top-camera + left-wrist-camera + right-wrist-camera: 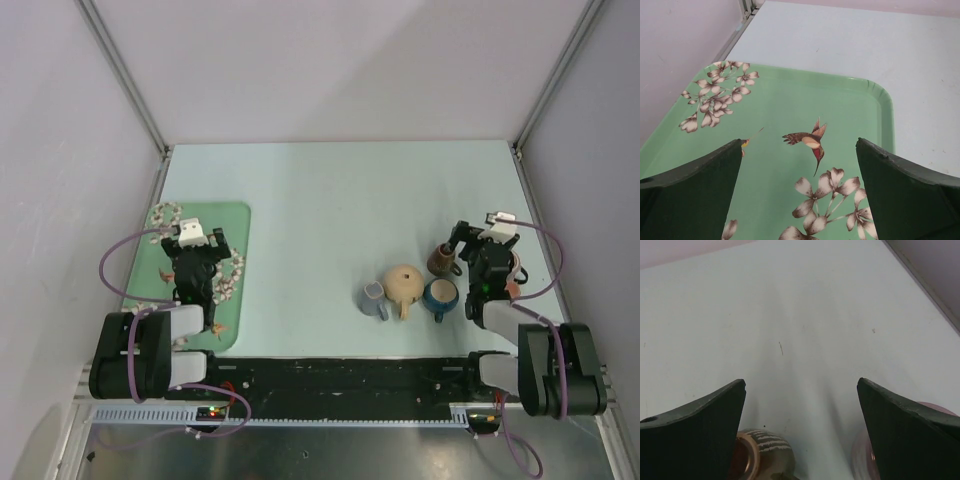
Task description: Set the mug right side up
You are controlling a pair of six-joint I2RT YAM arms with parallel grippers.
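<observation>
Now, left wrist view: my left gripper (799,150) stands wide open with nothing in its gap, and hangs over the green tray (875,95) with the hummingbird print. No mug shows under or ahead of it.

Right wrist view: my right gripper (801,390) is likewise wide open and empty, with bare counter (805,315) ahead. Low in the gap, toward its left side, sits a brown striped mug (767,452) with a coppery rim. The task's mug does not show here.

Top view: the mug (403,282) sits mouth-down on the counter, rounded base up, axis upright, handle pointing back toward my bases. It lies left of my right gripper and a little back toward the base, past the brown one. It is well apart from my left gripper, far off to that gripper's right. A grey-blue mug (374,299) stands just beside it on one flank, a dark blue mug (440,295) on the other.

Judgement: the right arm is nearer. The reach should swing left and back, then come down between close neighbours.
</observation>
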